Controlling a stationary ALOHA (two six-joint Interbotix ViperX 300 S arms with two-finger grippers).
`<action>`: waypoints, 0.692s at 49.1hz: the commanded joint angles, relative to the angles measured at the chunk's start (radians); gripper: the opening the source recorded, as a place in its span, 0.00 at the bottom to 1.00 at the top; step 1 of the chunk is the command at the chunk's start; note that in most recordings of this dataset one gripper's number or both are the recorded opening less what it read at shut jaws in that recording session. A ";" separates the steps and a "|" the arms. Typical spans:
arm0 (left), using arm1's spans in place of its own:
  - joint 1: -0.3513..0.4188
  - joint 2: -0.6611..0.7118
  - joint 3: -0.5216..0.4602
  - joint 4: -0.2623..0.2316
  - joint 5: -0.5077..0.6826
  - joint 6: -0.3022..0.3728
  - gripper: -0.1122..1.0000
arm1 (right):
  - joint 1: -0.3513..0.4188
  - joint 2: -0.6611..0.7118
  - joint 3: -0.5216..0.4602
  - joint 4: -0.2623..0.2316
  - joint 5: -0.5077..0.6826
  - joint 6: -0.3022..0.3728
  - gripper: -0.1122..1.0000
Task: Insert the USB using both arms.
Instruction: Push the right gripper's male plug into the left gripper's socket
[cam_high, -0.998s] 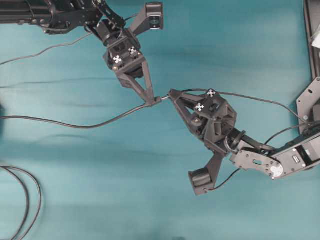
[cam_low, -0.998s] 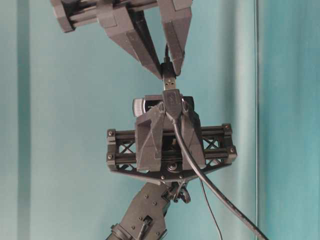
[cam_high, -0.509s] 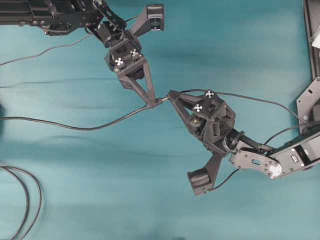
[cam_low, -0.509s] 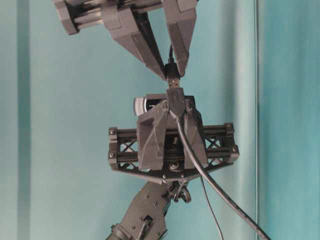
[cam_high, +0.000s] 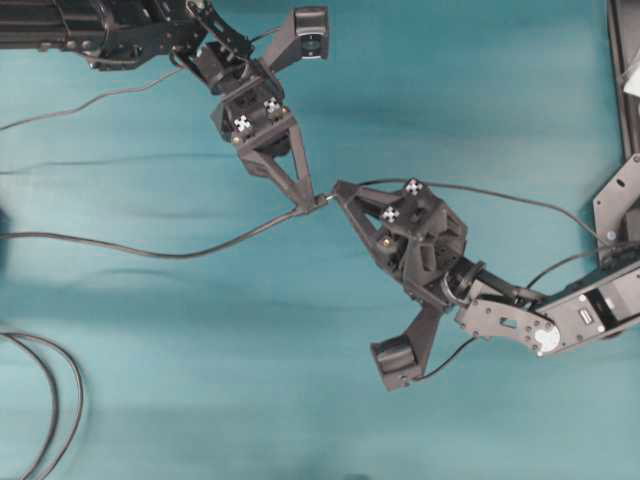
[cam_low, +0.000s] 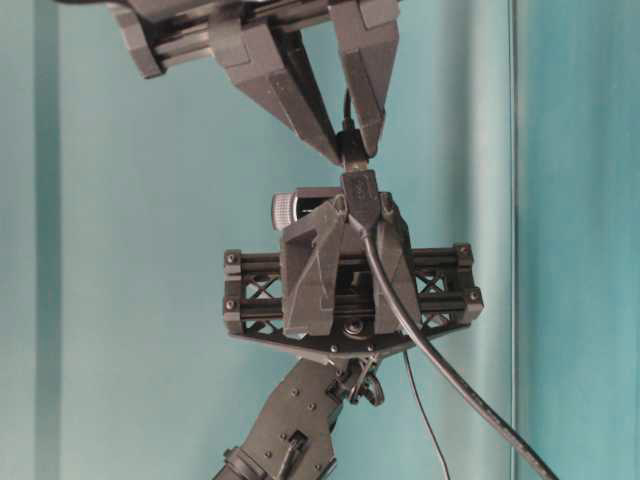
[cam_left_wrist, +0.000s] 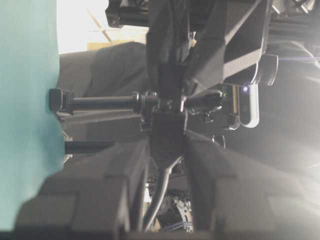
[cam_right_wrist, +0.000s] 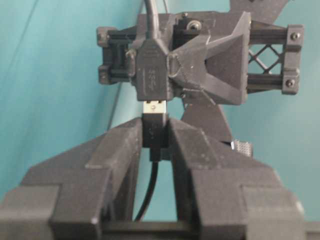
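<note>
My right gripper (cam_right_wrist: 156, 125) is shut on the USB (cam_right_wrist: 154, 108), a small dark plug with a silvery tip. The tip sits at the mouth of the dark socket end (cam_right_wrist: 151, 75), with only a short strip of metal showing. That socket (cam_left_wrist: 168, 135) is pinched between the fingertips of my left gripper (cam_left_wrist: 167, 142). In the overhead view the left gripper (cam_high: 303, 205) and right gripper (cam_high: 340, 188) meet tip to tip above the teal table, with the USB (cam_high: 327, 197) between them. In the table-level view the USB (cam_low: 350, 148) stands directly above the socket (cam_low: 360, 190), in line with it.
The socket's grey cable (cam_high: 150, 250) trails left across the teal cloth. Thicker looped black cables (cam_high: 45, 400) lie at the lower left. A thin cable (cam_high: 500, 197) runs right from the plug. A black frame (cam_high: 620, 100) lines the right edge.
The two grippers have drawn closer together. The strip of bare metal between plug and socket has shrunk, and the plug now meets the socket's mouth.
</note>
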 joint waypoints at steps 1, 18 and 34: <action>0.011 -0.012 -0.023 -0.005 -0.009 0.008 0.33 | 0.003 -0.006 -0.043 -0.011 -0.008 0.003 0.28; 0.015 0.008 -0.066 -0.005 -0.005 -0.002 0.33 | 0.011 0.023 -0.084 -0.009 -0.034 0.002 0.28; 0.026 0.015 -0.075 0.008 0.002 -0.003 0.33 | 0.023 0.023 -0.094 -0.011 -0.060 0.002 0.28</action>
